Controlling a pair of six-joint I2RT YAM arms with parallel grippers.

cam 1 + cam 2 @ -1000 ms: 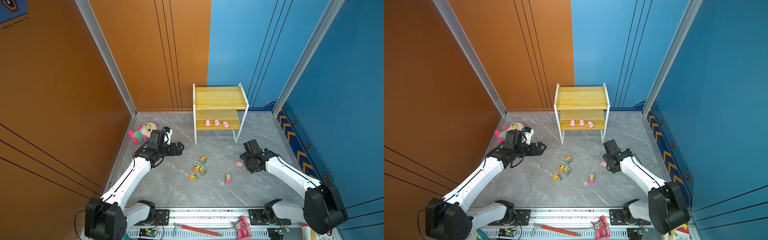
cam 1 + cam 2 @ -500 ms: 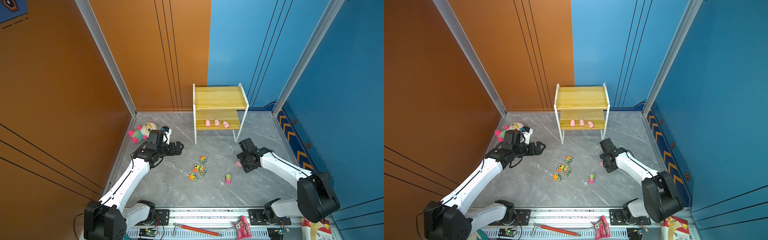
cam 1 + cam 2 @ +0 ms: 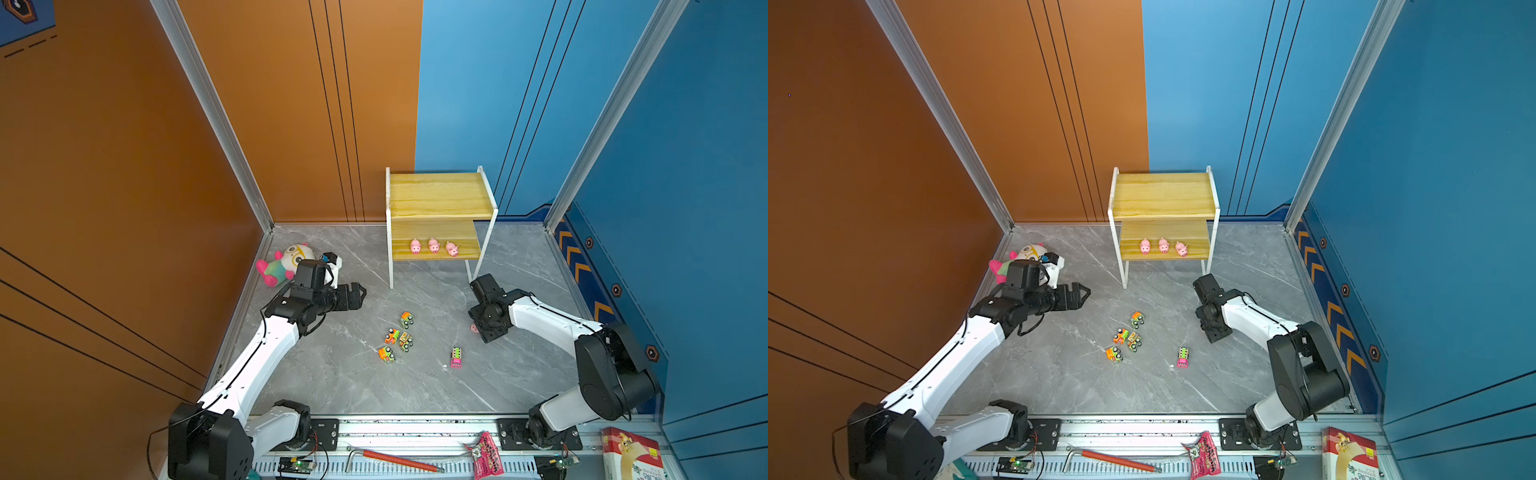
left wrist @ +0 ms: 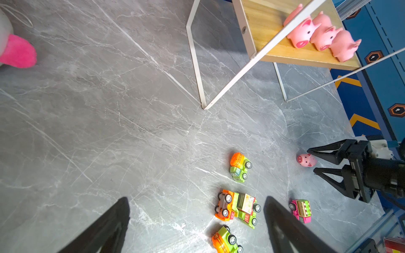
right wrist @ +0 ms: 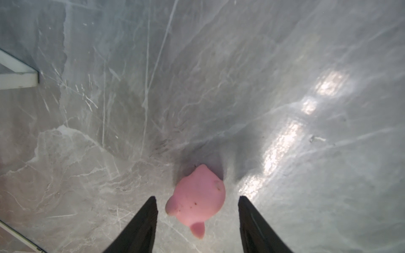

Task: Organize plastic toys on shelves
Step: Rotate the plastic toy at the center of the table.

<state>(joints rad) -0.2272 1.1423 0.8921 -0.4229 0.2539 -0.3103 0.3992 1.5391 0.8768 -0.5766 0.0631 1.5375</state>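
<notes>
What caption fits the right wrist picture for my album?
Pink plastic pig on grey marbled tabletop, between the open fingers of the right gripper.

Glossy floor; wood boards w/ metal frame.

The bench is grey marble veined in white; the shelves have yellowish wood-grain boards in a white frame; three pigs on the lower board are pink, as is the fourth pig; four trucks mix orange and green over black wheels; the fifth truck is pink with a green top; the plush doll is white-headed with pink limbs.
</notes>
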